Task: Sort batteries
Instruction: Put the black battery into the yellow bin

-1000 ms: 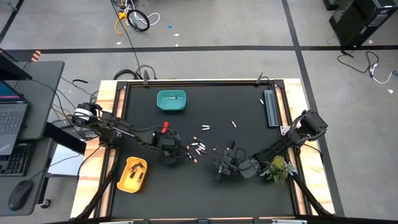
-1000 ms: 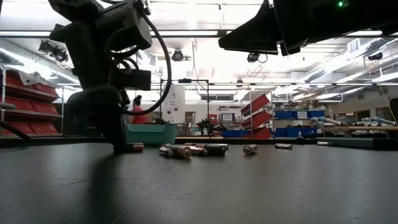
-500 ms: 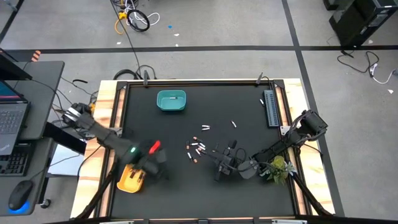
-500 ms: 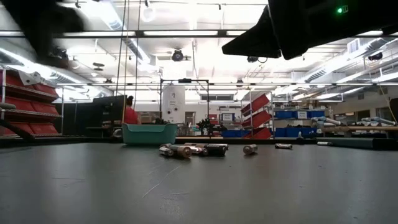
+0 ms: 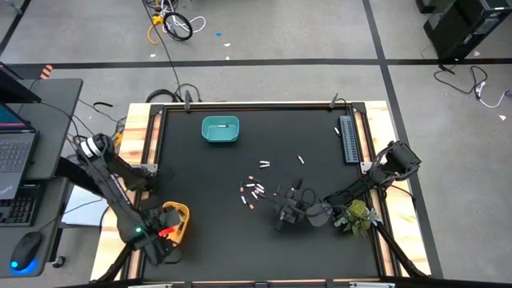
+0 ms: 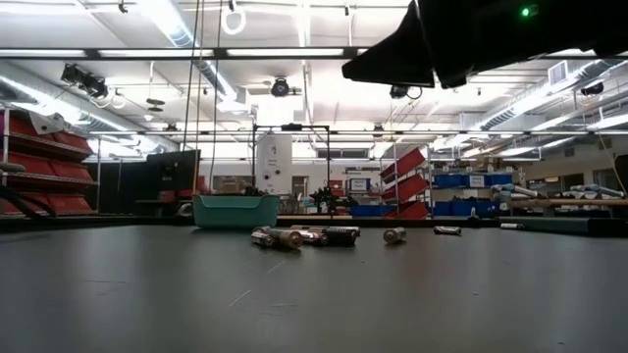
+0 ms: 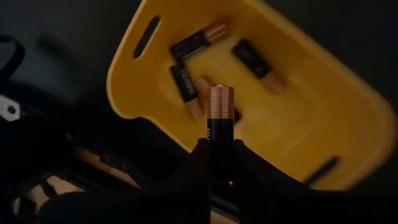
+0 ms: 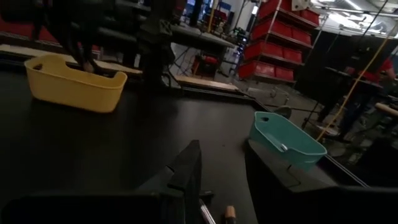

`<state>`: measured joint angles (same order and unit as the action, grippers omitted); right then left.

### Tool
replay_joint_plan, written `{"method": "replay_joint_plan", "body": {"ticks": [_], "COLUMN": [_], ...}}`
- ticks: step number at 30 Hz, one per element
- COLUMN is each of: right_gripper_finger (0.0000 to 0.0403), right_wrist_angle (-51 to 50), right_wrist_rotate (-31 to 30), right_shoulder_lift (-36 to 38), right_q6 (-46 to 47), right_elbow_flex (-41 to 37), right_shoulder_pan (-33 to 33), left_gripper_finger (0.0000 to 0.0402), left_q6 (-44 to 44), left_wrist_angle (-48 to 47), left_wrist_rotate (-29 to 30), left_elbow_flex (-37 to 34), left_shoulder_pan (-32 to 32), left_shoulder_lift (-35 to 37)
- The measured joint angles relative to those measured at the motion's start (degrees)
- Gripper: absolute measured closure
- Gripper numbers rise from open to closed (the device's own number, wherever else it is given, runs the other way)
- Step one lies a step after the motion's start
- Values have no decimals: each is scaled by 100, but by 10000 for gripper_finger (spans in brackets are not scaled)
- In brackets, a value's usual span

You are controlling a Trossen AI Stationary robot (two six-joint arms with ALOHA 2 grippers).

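Observation:
My left gripper [image 5: 166, 232] hangs over the yellow bin [image 5: 174, 222] at the table's near left and is shut on a black battery with a copper end [image 7: 220, 118]. Several black-and-copper batteries [image 7: 186, 78] lie in that bin [image 7: 298, 106]. Loose batteries [image 5: 253, 192] lie on their sides on the mat at mid-table, also seen in the low view [image 6: 294, 236]. A few more batteries [image 5: 262, 164] lie farther back. My right gripper [image 5: 291, 210] sits low beside the cluster, open [image 8: 222, 146], with two batteries [image 8: 229, 213] just ahead of its fingers. The teal bin [image 5: 220, 130] stands at the far side. My left gripper pinches the battery by its black body [image 7: 220, 163] between the two fingers [image 7: 198, 171]. The battery lies along the fingers, its copper end [image 7: 220, 99] sticking out past them. It is lifted clear, above the inside of the yellow bin.
A grey ribbed strip [image 5: 349, 138] lies along the far right edge. A small green plant-like thing [image 5: 358, 214] sits at the near right by the right arm. The teal bin [image 8: 287, 138] holds one small whitish piece. Bare black mat lies between the bins.
My left gripper has swung from the battery cluster at mid-table toward the near left corner, carrying the battery, and now stands over the yellow bin. It has left the low view. My right gripper has stayed beside the cluster.

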<state>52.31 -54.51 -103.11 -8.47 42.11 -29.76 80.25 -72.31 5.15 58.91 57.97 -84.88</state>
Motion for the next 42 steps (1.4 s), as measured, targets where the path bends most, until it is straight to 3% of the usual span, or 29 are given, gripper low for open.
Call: {"method": "replay_joint_plan", "body": {"ticks": [6,10,17,22,25,33,36,39,42], "right_gripper_finger": [293,293,293,293,293,293,293,299,311], "right_wrist_angle": [117,70,30,8,-64,-563,-570,-590,-564], "right_wrist_rotate": [21,21,21,23,48,469,473,473,424], "right_shoulder_lift": [-2,-2,-2,-2,-2,-2,-2,-2,-2], "right_q6": [-30,75,148,189,274,917,1262,1621,1614], "right_elbow_flex": [0,0,0,0,0,0,0,0,0], "right_shoulder_pan": [-34,-50,-59,-59,-55,161,237,264,260], "left_gripper_finger": [353,325,237,205,205,212,212,212,216], "left_q6": [-217,-103,-374,-522,-704,-2614,-3153,-2965,-2279], "left_wrist_angle": [543,574,462,20,-20,515,643,726,987], "left_wrist_rotate": [-172,-160,-200,-102,633,3790,4726,5169,4954], "left_elbow_flex": [-621,-858,-466,51,400,648,648,648,645], "left_shoulder_pan": [-6,-32,-221,-474,-681,-1181,-1379,-1673,-1944], "left_shoulder_lift": [0,0,3,2,4,4,3,4,2]}}
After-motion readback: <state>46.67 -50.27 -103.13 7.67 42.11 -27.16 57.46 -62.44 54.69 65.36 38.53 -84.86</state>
